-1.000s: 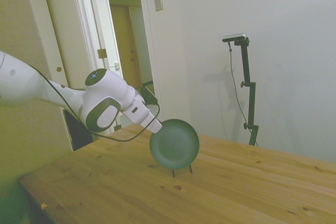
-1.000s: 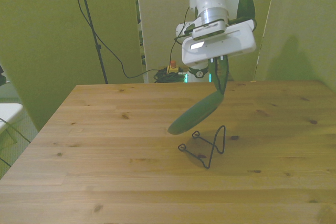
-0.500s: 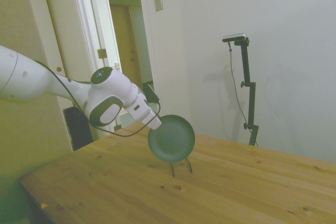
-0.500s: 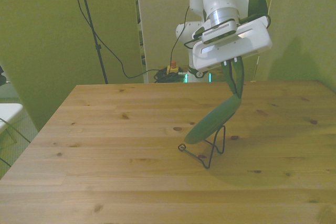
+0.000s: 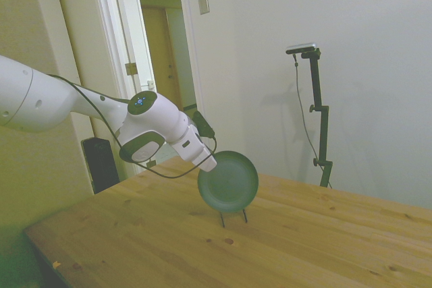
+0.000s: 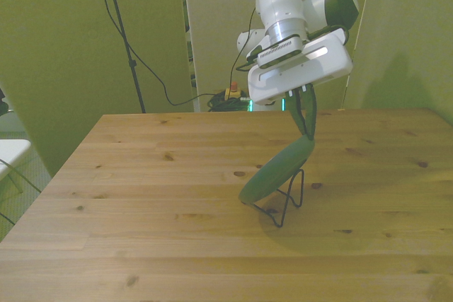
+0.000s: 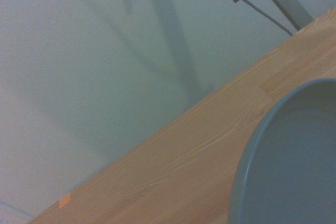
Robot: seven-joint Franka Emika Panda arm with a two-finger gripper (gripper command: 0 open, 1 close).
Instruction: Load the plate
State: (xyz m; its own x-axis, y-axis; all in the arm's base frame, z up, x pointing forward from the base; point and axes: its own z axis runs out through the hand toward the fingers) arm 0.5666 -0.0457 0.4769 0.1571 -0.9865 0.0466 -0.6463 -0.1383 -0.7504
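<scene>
The gripper [image 6: 306, 119] is closed on the upper rim of the plate [image 5: 228, 181], which stands tilted over the wire stand [image 6: 282, 203]

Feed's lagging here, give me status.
Gripper shut on plate rim. Plate tilted, low edge at wire rack. Nothing in the way.
</scene>
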